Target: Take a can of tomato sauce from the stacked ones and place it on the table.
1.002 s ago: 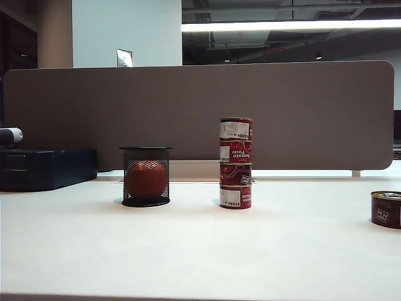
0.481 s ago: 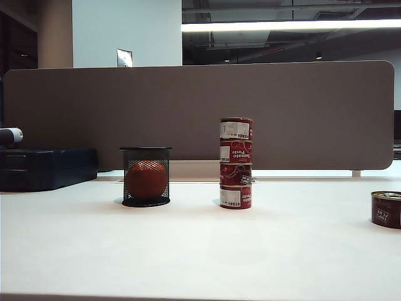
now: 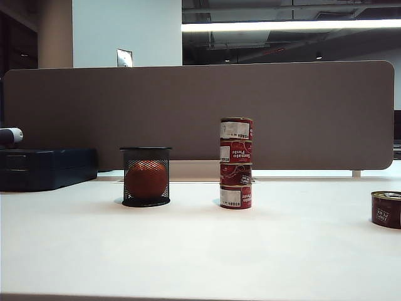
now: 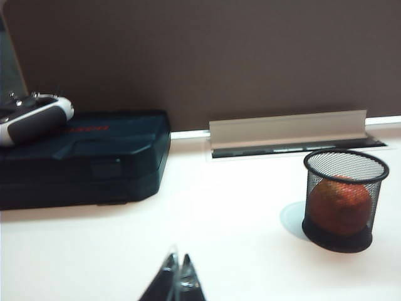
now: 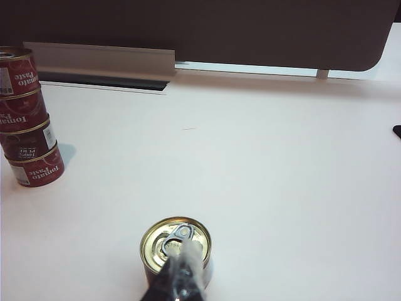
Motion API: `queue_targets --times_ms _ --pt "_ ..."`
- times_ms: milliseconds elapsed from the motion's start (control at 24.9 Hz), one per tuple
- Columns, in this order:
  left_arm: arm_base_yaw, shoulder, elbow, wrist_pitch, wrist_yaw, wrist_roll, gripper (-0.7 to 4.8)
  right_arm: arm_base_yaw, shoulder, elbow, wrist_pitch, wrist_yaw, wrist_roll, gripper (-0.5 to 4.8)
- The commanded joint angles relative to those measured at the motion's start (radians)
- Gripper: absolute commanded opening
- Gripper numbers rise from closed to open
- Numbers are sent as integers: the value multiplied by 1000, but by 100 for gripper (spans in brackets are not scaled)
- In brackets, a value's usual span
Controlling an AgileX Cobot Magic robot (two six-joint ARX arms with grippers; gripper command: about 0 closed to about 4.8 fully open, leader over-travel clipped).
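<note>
As judged from the white table (image 3: 188,251), task apparently done: one can of tomato sauce (image 5: 175,249) standing alone, well apart from the stacked ones (image 3: 235,163).
Right gripper (image 5: 182,271) pinched shut and empty, tips above that can's lid; left gripper (image 4: 177,276) likewise closed, holding nothing, over bare tabletop.

Can of tomato sauce (image 3: 386,209) cut by frame edge; stack's (image 5: 26,119) labels partly unreadable.

I'm looking at an office: a brown-grey fabric desk divider panel (image 3: 200,116) behind the wide white tabletop (image 3: 200,251), exposed ceiling with strip lighting (image 3: 291,26) far behind.
</note>
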Motion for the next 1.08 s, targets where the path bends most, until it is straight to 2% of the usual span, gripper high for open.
queue_targets --times_ms 40,1083 --pt "2 1 2 -7 -2 -3 -5 0 0 1 -5 -1 -2 -9" --pt "2 1 2 -25 -3 -3 -5 1 0 1 -34 -1 2 -8"
